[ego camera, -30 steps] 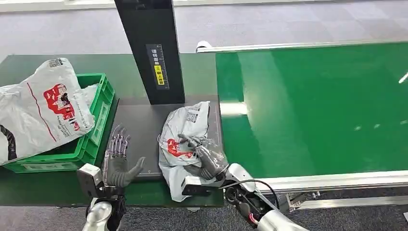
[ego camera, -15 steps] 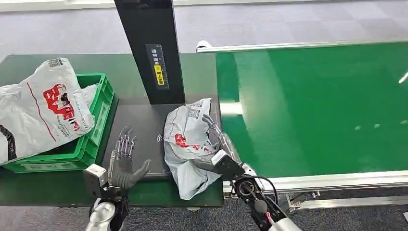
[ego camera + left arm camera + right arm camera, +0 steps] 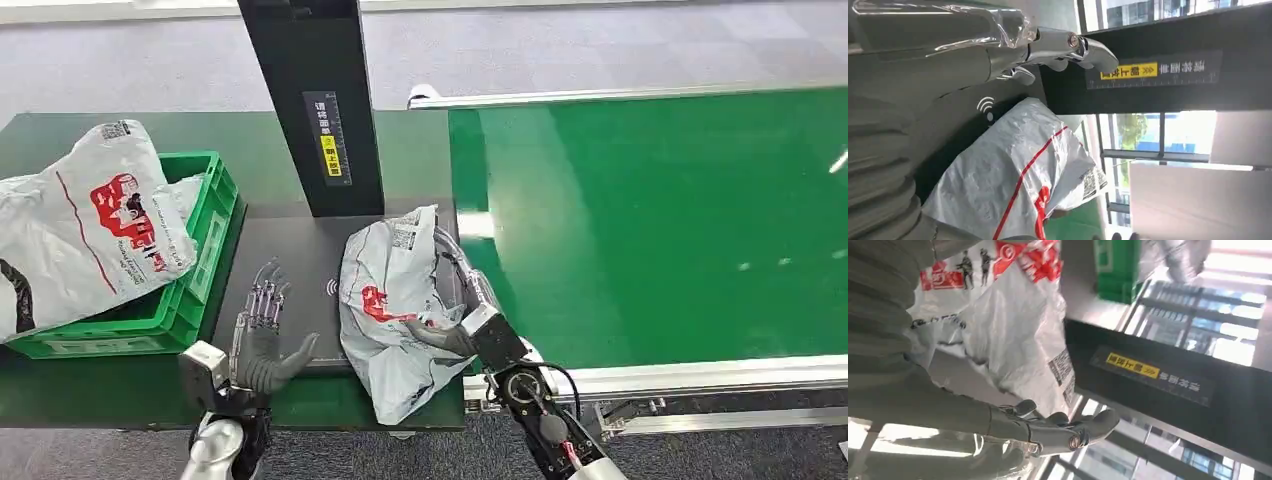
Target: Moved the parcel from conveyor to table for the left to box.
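The parcel (image 3: 395, 305), a grey-white poly mailer with red print, lies on the dark scanning pad (image 3: 300, 262) of the table (image 3: 120, 395), just left of the green conveyor (image 3: 650, 220) and near the foot of the black post (image 3: 315, 100). Its long axis runs near to far, the barcode label at the far end and its near end hanging past the pad toward the table edge. It looks light, soft and crumpled, with a slick film surface that would likely slide under flat fingers; a pinch on a bunched fold or a grip across the narrow middle seems safest.

The right hand (image 3: 462, 305) sits against the parcel's right edge, fingers stretched along it and thumb on top; whether it truly grips cannot be told. The left hand (image 3: 262, 335) hovers left of the parcel, apart from it, fingers spread and holding nothing. To the far left a green crate (image 3: 205, 250) carries another mailer (image 3: 85, 225).
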`<control>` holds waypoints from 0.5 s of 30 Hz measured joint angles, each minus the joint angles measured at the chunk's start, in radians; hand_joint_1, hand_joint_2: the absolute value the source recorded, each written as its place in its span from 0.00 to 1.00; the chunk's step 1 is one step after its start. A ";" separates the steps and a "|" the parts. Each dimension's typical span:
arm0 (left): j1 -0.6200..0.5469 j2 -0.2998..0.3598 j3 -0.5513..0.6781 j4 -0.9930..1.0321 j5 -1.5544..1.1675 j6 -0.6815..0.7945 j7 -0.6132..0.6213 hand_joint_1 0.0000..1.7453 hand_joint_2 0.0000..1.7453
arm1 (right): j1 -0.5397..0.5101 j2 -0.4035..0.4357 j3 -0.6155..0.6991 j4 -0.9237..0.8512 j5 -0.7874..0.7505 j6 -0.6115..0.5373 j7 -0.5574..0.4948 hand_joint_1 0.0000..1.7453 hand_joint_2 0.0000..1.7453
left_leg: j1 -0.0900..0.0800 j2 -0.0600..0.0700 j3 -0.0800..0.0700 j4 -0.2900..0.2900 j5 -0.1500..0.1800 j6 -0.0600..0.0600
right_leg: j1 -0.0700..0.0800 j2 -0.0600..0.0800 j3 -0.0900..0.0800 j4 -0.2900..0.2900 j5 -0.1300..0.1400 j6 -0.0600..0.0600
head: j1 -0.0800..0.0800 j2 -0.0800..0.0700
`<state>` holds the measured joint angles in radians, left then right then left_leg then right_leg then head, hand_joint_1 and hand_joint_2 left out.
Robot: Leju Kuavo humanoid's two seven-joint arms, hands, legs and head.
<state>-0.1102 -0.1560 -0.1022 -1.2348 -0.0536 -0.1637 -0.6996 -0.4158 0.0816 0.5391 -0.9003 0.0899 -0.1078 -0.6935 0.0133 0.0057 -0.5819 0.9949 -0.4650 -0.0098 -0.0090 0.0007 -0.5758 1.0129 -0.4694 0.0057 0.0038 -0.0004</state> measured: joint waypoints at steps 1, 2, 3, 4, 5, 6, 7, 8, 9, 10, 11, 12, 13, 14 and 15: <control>-0.001 0.001 -0.004 -0.001 -0.018 0.010 0.000 0.00 1.00 | 0.005 0.000 -0.012 -0.008 -0.039 0.053 0.000 0.00 1.00 | 0.000 0.000 0.000 0.000 0.000 0.000 | 0.000 0.000 0.000 0.000 0.000 0.000 | 0.000 0.000; -0.002 0.001 -0.007 -0.003 -0.030 0.015 0.000 0.00 1.00 | 0.011 0.000 -0.025 -0.013 -0.071 0.093 -0.001 0.00 1.00 | 0.000 0.000 0.000 0.000 0.000 0.000 | 0.000 0.000 0.000 0.000 0.000 0.000 | 0.000 0.000; -0.003 0.002 -0.012 -0.005 -0.044 0.019 0.000 0.00 1.00 | 0.018 0.000 -0.042 -0.016 -0.108 0.137 -0.001 0.00 1.00 | 0.000 0.000 0.000 0.000 0.000 0.000 | 0.000 0.000 0.000 0.000 0.000 0.000 | 0.000 0.000; -0.003 0.004 -0.017 -0.010 -0.057 0.021 0.000 0.00 1.00 | 0.027 0.002 -0.062 -0.019 -0.138 0.173 -0.001 0.00 1.00 | 0.000 0.000 0.000 0.000 0.000 0.000 | 0.000 0.000 0.000 0.000 0.000 0.000 | 0.000 0.000; -0.003 0.006 -0.021 -0.016 -0.075 0.026 0.003 0.00 1.00 | 0.037 0.003 -0.079 -0.024 -0.154 0.194 -0.001 0.00 1.00 | 0.000 0.000 0.000 0.000 0.000 0.000 | 0.000 0.000 0.000 0.000 0.000 0.000 | 0.000 0.000; -0.004 0.008 -0.026 -0.023 -0.104 0.038 0.015 0.00 1.00 | 0.046 0.003 -0.099 -0.032 -0.163 0.208 -0.001 0.00 1.00 | 0.000 0.000 0.000 0.000 0.000 0.000 | 0.000 0.000 0.000 0.000 0.000 0.000 | 0.000 0.000; -0.006 0.011 -0.031 -0.028 -0.137 0.054 0.033 0.00 1.00 | 0.054 0.003 -0.113 -0.036 -0.166 0.218 -0.001 0.00 1.00 | 0.000 0.000 0.000 0.000 0.000 0.000 | 0.000 0.000 0.000 0.000 0.000 0.000 | 0.000 0.000; -0.009 0.016 -0.043 -0.032 -0.206 0.088 0.065 0.00 1.00 | 0.063 0.003 -0.129 -0.040 -0.167 0.224 -0.001 0.00 1.00 | 0.000 0.000 0.000 0.000 0.000 0.000 | 0.000 0.000 0.000 0.000 0.000 0.000 | 0.000 0.000; -0.019 0.019 -0.056 -0.032 -0.291 0.144 0.117 0.00 1.00 | 0.072 0.003 -0.143 -0.043 -0.163 0.233 -0.001 0.00 1.00 | 0.000 -0.001 0.000 0.000 0.000 0.000 | 0.000 0.000 0.000 0.000 0.000 0.000 | 0.000 0.000; -0.035 0.022 -0.072 -0.031 -0.390 0.193 0.180 0.00 1.00 | 0.080 0.004 -0.157 -0.044 -0.154 0.241 -0.001 0.00 1.00 | 0.000 -0.002 -0.001 0.000 0.000 0.000 | 0.000 -0.001 0.000 0.000 0.000 0.000 | 0.000 0.000; -0.055 0.023 -0.089 -0.027 -0.462 0.224 0.223 0.00 1.00 | 0.087 0.008 -0.168 -0.044 -0.144 0.245 -0.001 0.00 1.00 | 0.000 -0.002 -0.001 0.000 0.000 0.000 | 0.000 -0.001 0.000 0.000 0.000 0.000 | 0.000 0.000; -0.072 0.024 -0.104 -0.024 -0.490 0.236 0.239 0.00 1.00 | 0.091 0.013 -0.176 -0.044 -0.139 0.250 -0.001 0.00 1.00 | 0.000 -0.001 -0.001 0.000 0.000 0.000 | 0.000 -0.001 0.000 0.000 0.000 0.000 | 0.000 0.000; -0.088 0.024 -0.117 -0.022 -0.497 0.240 0.248 0.00 1.00 | 0.095 0.017 -0.182 -0.044 -0.135 0.252 -0.001 0.00 1.00 | 0.000 -0.001 -0.001 0.000 0.000 0.000 | 0.000 -0.001 0.000 0.000 0.000 0.000 | -0.001 0.000; -0.101 0.024 -0.127 -0.019 -0.503 0.243 0.253 0.00 1.00 | 0.097 0.019 -0.189 -0.044 -0.134 0.252 -0.001 0.00 1.00 | 0.000 0.000 0.000 0.000 0.000 0.000 | 0.000 0.000 0.000 0.000 0.000 0.000 | 0.000 0.000; -0.108 0.024 -0.134 -0.017 -0.503 0.245 0.257 0.00 1.00 | 0.099 0.020 -0.195 -0.044 -0.133 0.252 -0.001 0.00 1.00 | 0.000 0.000 0.000 0.000 0.000 0.000 | 0.000 0.000 0.000 0.000 0.000 0.000 | 0.000 0.000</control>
<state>-0.2187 -0.1324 -0.2365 -1.2516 -0.5570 0.0809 -0.4429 -0.3164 0.1019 0.3441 -0.9442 -0.0435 0.1446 -0.6943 0.0132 0.0054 -0.5823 0.9950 -0.4647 -0.0097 -0.0090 0.0003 -0.5757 1.0129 -0.4690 0.0058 0.0034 -0.0004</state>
